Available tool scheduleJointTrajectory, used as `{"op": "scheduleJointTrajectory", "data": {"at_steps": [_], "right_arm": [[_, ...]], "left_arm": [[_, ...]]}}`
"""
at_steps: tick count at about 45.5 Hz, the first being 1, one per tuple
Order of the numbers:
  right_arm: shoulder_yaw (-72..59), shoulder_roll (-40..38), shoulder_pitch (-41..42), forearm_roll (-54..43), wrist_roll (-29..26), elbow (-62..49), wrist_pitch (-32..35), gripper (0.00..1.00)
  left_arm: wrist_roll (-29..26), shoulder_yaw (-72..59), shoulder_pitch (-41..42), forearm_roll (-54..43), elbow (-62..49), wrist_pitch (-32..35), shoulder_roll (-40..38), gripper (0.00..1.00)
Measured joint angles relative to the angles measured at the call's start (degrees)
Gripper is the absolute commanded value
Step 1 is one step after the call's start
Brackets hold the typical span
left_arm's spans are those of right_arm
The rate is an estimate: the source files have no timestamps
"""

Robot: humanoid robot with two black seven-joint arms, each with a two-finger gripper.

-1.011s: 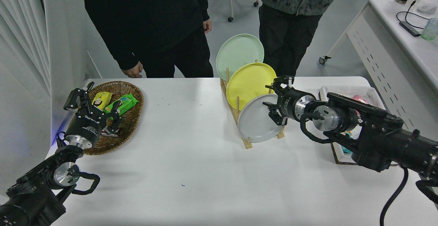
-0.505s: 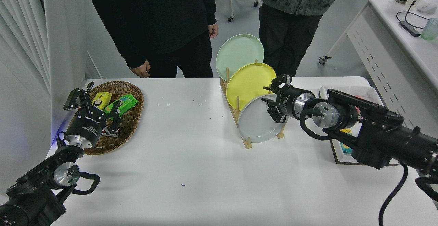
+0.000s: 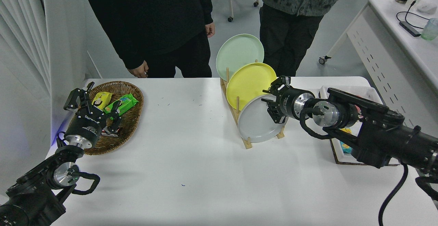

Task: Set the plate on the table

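Note:
The light-grey plate (image 3: 256, 121) stands on edge in the front slot of a wooden rack (image 3: 247, 143) on the white table (image 3: 191, 164). Behind it in the rack stand a yellow plate (image 3: 248, 82) and a pale mint-green plate (image 3: 237, 51). My right gripper (image 3: 270, 104) is open at the grey plate's upper right rim, one finger above and one below, close to or touching the rim. My left gripper (image 3: 91, 99) is open and parked at the lower left over a wicker basket.
The wicker basket (image 3: 131, 123) with snack packs sits at the left. A white tray with a dark edge (image 3: 337, 157) lies under my right arm. Two people stand at the far side; one person's hand (image 3: 139, 71) hangs near the table's far edge.
My right gripper has moved slightly left and up, closer onto the grey plate's rim. The person in black has shifted a little. The left arm has not moved.

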Motion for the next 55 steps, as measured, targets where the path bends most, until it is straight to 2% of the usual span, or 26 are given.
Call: {"op": "scheduleJointTrajectory", "data": {"at_steps": [14,31,55], "right_arm": [[0.1,-0.05,0.53,0.76,-0.36,0.16,-0.21,0.15],[0.14,-0.1,0.72,1.5,-0.67,0.29,-0.32,0.01],[0.06,-0.97,1.44,2.73,-2.19,3.03,-1.16,0.01]], "left_arm": [[0.0,0.0,0.0,0.0,0.0,0.0,0.0,0.98],[0.0,0.0,0.0,0.0,0.0,0.0,0.0,0.98],[0.0,0.0,0.0,0.0,0.0,0.0,0.0,0.98]]}}
